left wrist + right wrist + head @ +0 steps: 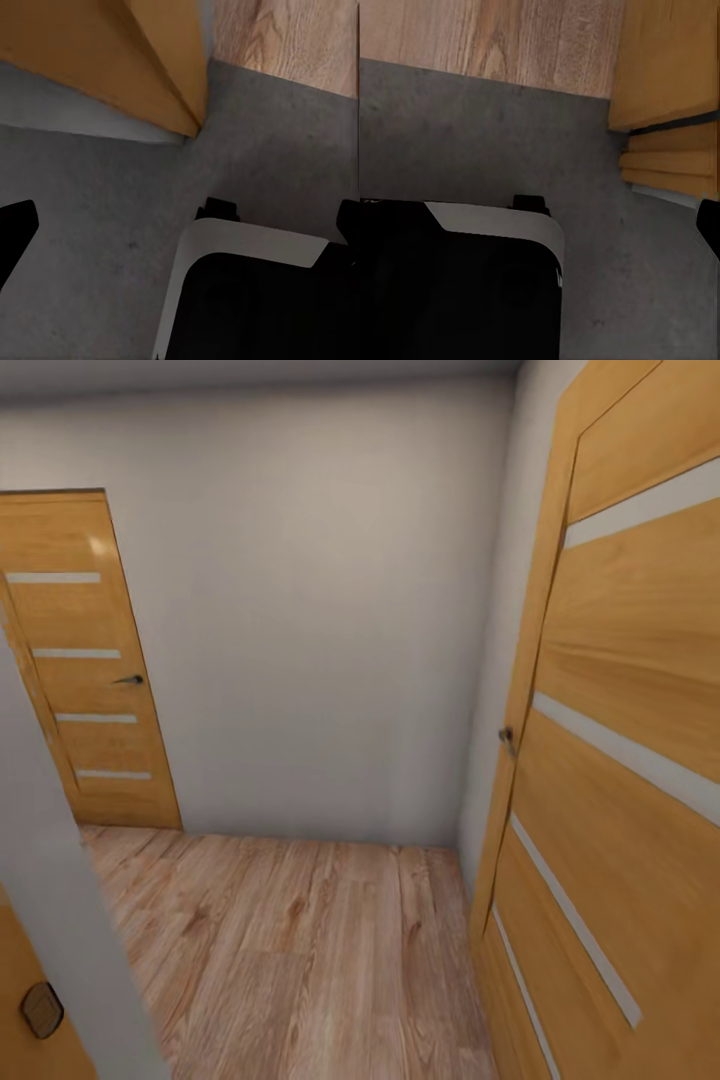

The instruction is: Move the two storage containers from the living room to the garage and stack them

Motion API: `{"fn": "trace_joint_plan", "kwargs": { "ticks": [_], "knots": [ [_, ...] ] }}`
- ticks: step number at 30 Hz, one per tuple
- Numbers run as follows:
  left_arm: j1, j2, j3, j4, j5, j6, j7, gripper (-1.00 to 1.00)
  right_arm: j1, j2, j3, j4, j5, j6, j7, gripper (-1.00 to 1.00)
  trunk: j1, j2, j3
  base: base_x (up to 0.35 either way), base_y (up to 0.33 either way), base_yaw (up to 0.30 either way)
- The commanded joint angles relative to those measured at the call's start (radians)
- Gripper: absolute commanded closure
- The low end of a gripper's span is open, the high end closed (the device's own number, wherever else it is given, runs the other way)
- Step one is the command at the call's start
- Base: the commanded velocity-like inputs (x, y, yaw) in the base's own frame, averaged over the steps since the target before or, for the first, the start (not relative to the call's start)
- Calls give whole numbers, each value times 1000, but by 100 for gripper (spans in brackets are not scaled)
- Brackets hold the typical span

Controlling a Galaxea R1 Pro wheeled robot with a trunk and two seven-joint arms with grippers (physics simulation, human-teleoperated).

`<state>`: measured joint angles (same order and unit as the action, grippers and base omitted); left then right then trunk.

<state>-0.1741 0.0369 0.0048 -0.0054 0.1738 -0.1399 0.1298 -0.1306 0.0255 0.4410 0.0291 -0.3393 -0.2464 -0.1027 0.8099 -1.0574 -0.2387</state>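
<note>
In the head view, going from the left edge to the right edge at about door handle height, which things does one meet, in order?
Grey wall edge → far wooden door with its handle → plain white wall → handle of the near door → near wooden door.

The big wooden door (630,760) on the right runs off the picture's right and bottom edges. The small door (85,660) at the left is partly hidden behind a grey wall edge (60,900).
</note>
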Motion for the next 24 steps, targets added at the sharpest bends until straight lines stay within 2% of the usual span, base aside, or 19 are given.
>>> {"fn": "trace_joint_plan", "kwargs": {
  "ticks": [1,15,24],
  "knots": [
    [-1,0,0,1,6,-4,1,-100,-1,1,8,3,-7,-5,-2,-100,1,-1,-1,179,-59,0],
    [-1,0,0,1,6,-7,1,-100,-1,-5,8,3,-6,-5,-2,-100,1,-1,-1,19,-7,0],
    [-1,0,0,1,6,-7,1,-100,-1,-3,8,3,-6,-5,-2,-100,1,-1,-1,0,-88,0]
  ]
}}
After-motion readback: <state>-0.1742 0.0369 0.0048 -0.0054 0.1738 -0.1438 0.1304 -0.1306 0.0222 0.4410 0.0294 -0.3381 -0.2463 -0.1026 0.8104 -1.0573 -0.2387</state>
